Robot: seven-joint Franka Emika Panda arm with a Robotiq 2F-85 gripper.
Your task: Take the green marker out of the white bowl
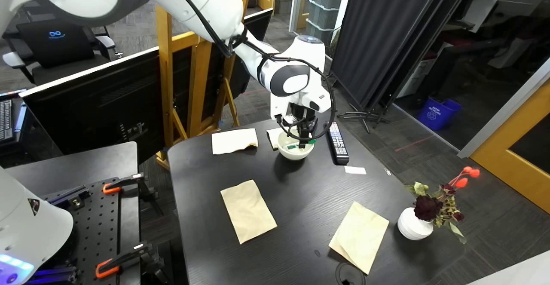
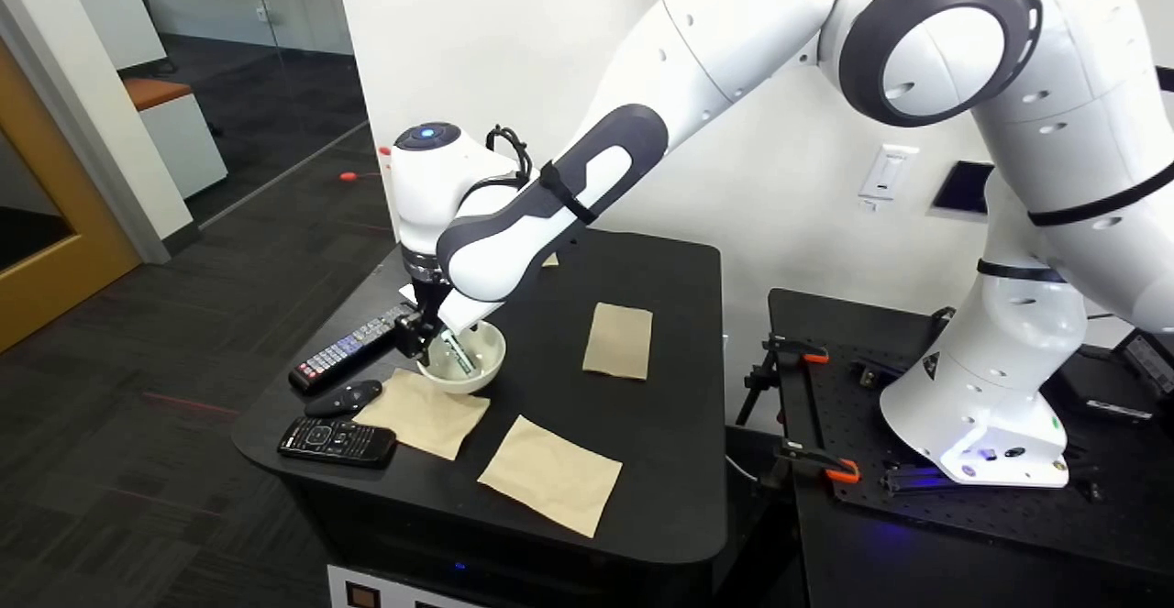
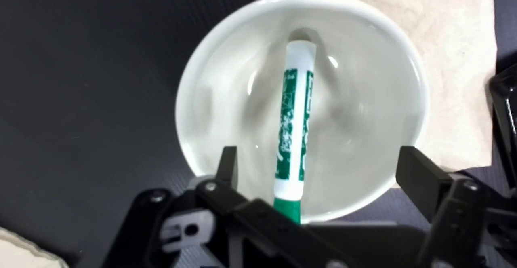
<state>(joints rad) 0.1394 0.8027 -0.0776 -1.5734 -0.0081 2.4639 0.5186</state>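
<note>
Grey carpet (image 2: 165, 333) and a dark curtain (image 1: 369, 27) make up the background. White and long, the robot arm (image 2: 725, 39) reaches out over the dark surface (image 1: 300, 233). That surface carries tan napkins (image 2: 550, 475), a white vase (image 1: 414, 225) with red flowers (image 1: 427, 207), and black remotes (image 2: 337, 441), none of which seems to matter for the job.

At the white bowl (image 3: 371, 98) is the hand (image 3: 318, 163), its two fingers (image 3: 228, 165) spread wide with nothing held. The green marker (image 3: 295, 118) lies inside the bowl, lined up between the fingers and, as far as the wrist view shows, touching neither. Its green cap (image 3: 287, 209) points to the part of the rim nearest the hand; the tip of the cap is hidden.

My judgement is that the reach is nearly done and the taking-out itself is not. Left to do: close on the marker, lift it clear of the rim and set it down outside. Whether the hand must first go lower, I cannot tell.
</note>
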